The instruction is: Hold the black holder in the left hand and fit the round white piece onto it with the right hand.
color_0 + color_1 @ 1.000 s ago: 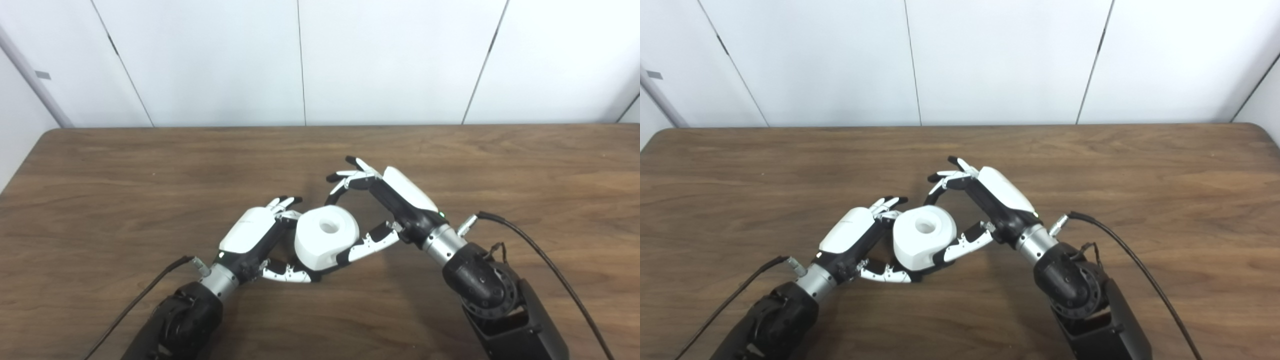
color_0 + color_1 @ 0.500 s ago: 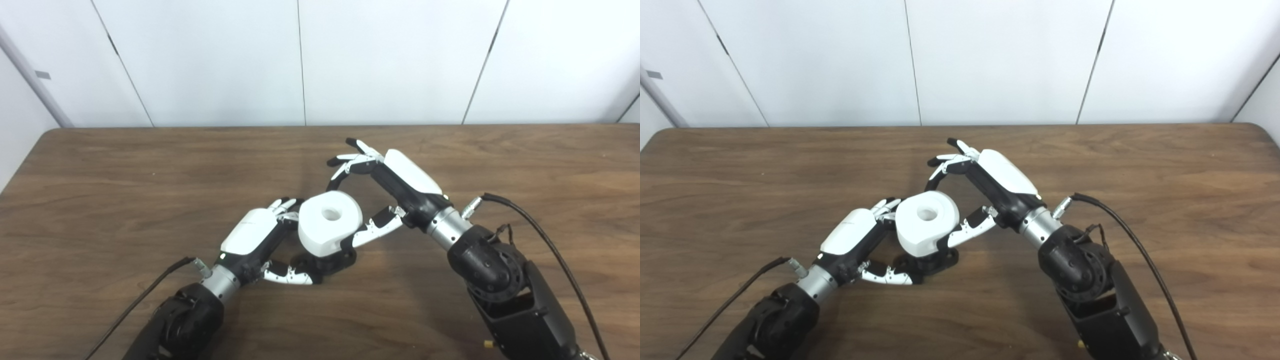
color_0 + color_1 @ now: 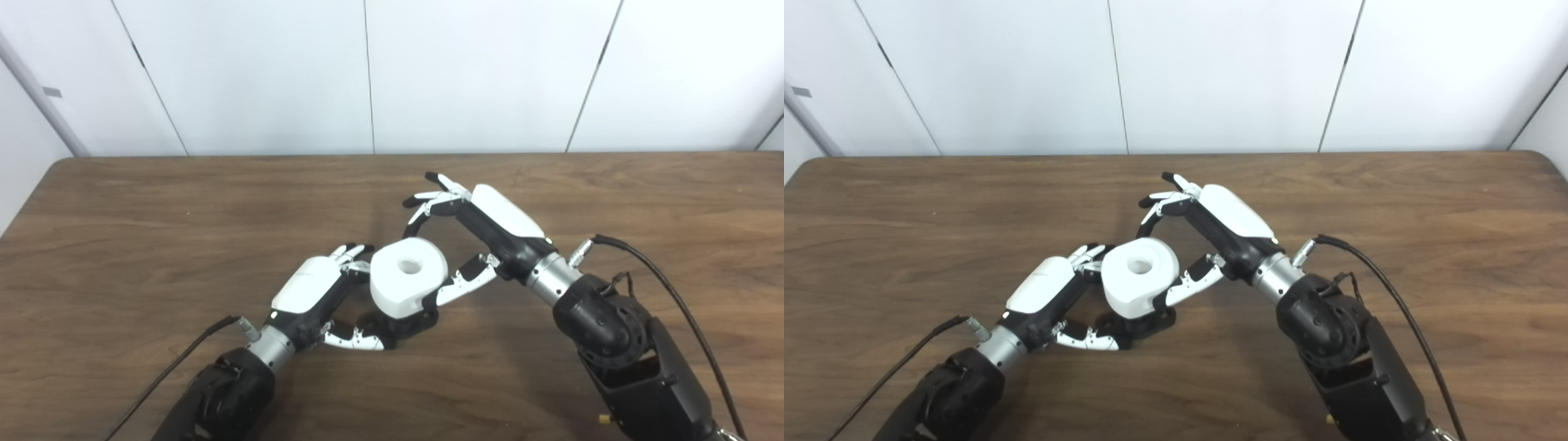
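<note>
Just below frame centre, the round white piece (image 3: 408,277) sits on top of the black holder (image 3: 401,323), which rests on the wooden table (image 3: 153,233). The left hand (image 3: 315,295) has its fingers and thumb closed around the black holder. The right hand (image 3: 474,236) pinches the round white piece between its thumb and curled fingers (image 3: 422,211).
</note>
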Controlling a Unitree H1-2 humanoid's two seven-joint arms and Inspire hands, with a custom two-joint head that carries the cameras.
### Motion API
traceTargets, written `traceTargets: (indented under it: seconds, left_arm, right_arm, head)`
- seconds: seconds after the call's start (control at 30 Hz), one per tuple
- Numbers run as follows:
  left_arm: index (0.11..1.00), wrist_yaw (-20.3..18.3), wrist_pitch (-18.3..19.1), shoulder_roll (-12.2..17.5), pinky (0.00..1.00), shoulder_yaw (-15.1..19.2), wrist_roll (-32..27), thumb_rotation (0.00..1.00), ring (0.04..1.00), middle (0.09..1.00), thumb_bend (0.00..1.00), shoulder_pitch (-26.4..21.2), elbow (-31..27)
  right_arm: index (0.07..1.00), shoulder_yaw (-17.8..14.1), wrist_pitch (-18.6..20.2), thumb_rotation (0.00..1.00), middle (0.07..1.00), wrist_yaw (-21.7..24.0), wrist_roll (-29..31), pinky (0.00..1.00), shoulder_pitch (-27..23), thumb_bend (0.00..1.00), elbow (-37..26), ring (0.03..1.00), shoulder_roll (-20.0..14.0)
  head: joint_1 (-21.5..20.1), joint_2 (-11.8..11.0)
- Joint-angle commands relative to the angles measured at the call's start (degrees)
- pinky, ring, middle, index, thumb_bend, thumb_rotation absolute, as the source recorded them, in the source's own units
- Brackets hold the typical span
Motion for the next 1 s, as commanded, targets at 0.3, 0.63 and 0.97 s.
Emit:
traceTargets:
  seconds: [0.3,0.63,0.97]
  left_arm:
    - [0.482,-1.9,-0.2,0.5,1.0,-0.3,-0.5,0.05,0.955,0.724,0.52,0.3,-1.2]
    - [0.482,-2.7,0.3,0.0,1.0,0.2,-0.8,0.05,0.952,0.721,0.52,0.5,-1.9]
    - [0.482,-2.9,0.4,0.0,1.0,0.1,-0.6,0.05,0.952,0.722,0.52,0.7,-2.3]
  right_arm:
    - [0.483,-0.3,-2.3,0.14,0.825,0.1,0.4,1.0,1.0,0.52,-2.8,1.0,-0.9]
    - [0.483,-0.3,-2.2,0.14,0.826,0.1,0.4,1.0,2.6,0.52,-2.6,1.0,-0.3]
    - [0.483,0.1,-2.2,0.14,0.83,-0.2,-0.6,1.0,3.1,0.52,-1.5,1.0,0.5]
  head:
    - [0.3,0.9]
    - [0.6,1.2]
    - [0.9,1.2]
